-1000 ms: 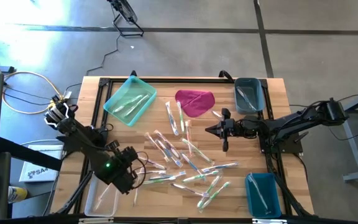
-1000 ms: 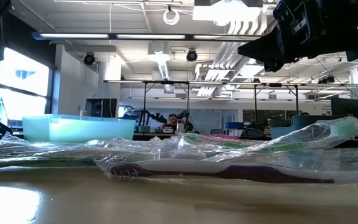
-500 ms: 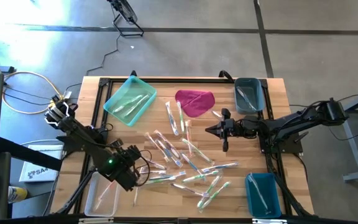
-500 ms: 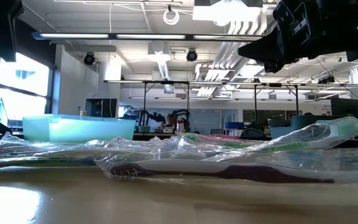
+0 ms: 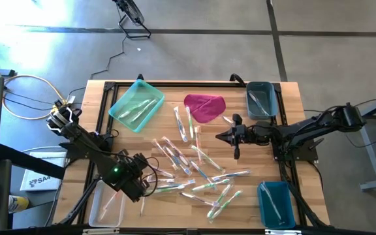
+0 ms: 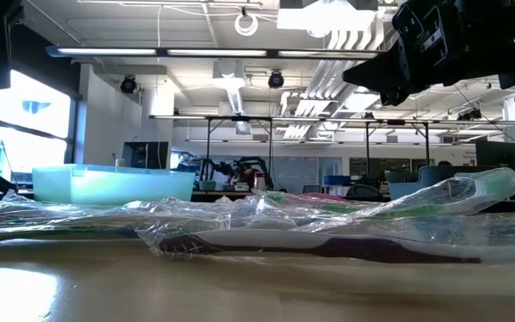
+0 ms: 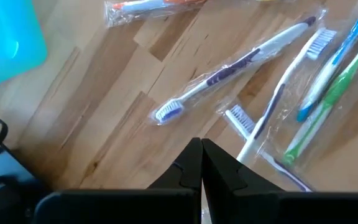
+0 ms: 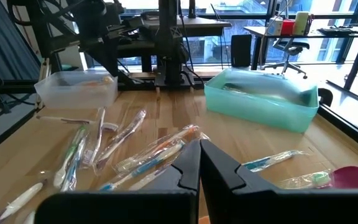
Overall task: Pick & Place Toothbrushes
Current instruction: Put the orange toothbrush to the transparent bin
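Now the left gripper (image 5: pixel 143 185), fingers closed and empty, hangs by the toothbrushes (image 5: pixel 194 171); it seems between picks and must open first. Right gripper (image 5: pixel 222 136) waits closed, empty.

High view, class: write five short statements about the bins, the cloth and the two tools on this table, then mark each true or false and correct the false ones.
1. The magenta cloth lies between the light teal bin and the grey-blue bin. True.
2. The left tool holds a toothbrush. False: it is shut and empty.
3. The right tool is shut. True.
4. The blue bin is empty. False: a toothbrush lies in it.
5. Most toothbrushes lie loose mid-table. True.
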Action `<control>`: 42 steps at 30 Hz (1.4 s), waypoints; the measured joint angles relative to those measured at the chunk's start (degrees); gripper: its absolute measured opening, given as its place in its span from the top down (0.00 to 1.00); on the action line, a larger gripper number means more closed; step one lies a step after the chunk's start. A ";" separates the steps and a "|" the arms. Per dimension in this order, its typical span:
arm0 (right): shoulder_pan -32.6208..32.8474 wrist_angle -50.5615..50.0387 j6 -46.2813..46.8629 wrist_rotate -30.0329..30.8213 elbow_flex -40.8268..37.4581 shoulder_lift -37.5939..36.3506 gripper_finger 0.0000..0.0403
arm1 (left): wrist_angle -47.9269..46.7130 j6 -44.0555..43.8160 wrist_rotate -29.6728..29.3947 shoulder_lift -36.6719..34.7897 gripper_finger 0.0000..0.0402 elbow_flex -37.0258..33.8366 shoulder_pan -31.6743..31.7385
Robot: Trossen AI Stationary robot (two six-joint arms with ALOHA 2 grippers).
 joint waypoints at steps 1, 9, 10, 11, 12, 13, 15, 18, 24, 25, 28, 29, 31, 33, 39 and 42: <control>0.00 -0.07 -0.02 0.01 0.00 -0.01 1.00 | -0.02 0.12 -0.43 0.00 1.00 0.00 0.00; 0.00 -0.10 -0.05 0.02 0.00 0.00 1.00 | -2.62 6.33 -3.63 0.02 1.00 -0.04 1.82; 0.00 -0.10 -0.06 0.02 0.00 0.00 1.00 | -3.25 7.38 -3.69 -0.01 1.00 -0.40 2.85; 0.00 -0.10 -0.07 0.02 0.00 0.00 1.00 | -3.77 9.02 -3.78 -0.10 1.00 -1.01 4.19; 0.00 -0.10 -0.05 0.02 0.00 0.00 1.00 | -4.41 10.79 -3.79 -0.21 1.00 -1.75 5.68; 0.00 -0.12 -0.05 0.03 0.00 0.00 1.00 | -4.72 12.81 -3.78 -0.31 1.00 -2.66 7.41; 0.00 -0.13 -0.05 0.02 0.00 0.00 1.00 | -4.34 16.29 -3.40 -0.44 1.00 -4.24 11.00; 0.00 -0.31 -0.06 0.04 0.00 -0.01 1.00 | -3.60 20.14 -2.56 -0.59 1.00 -6.10 15.31; 0.00 -0.53 -0.60 0.35 0.00 0.00 1.00 | 3.35 27.22 2.02 -0.66 1.00 -6.45 16.20; 0.00 -0.52 -0.73 0.37 0.00 -0.01 1.00 | 4.71 27.94 3.66 -0.66 1.00 -6.45 15.71; 0.00 -0.54 -0.84 0.38 0.00 0.00 1.00 | 6.52 28.43 7.92 -0.66 1.00 -6.43 14.46; 0.00 -0.54 -0.74 0.41 0.00 0.00 1.00 | 6.40 27.49 8.41 -0.66 1.00 -6.45 13.79; 0.00 -0.71 -0.27 0.42 0.00 0.00 1.00 | 6.15 25.14 8.69 -0.66 1.00 -6.81 12.41; 0.00 -1.38 -0.17 0.46 0.00 0.00 1.00 | 5.73 22.38 8.96 -0.66 1.00 -7.29 10.93; 0.00 -1.56 -0.08 0.48 0.00 -0.02 1.00 | 6.02 14.73 10.59 -0.66 1.00 -7.43 5.56; 0.00 -1.54 -0.08 0.47 0.00 0.00 1.00 | 6.66 11.26 10.61 -0.66 1.00 -7.43 2.97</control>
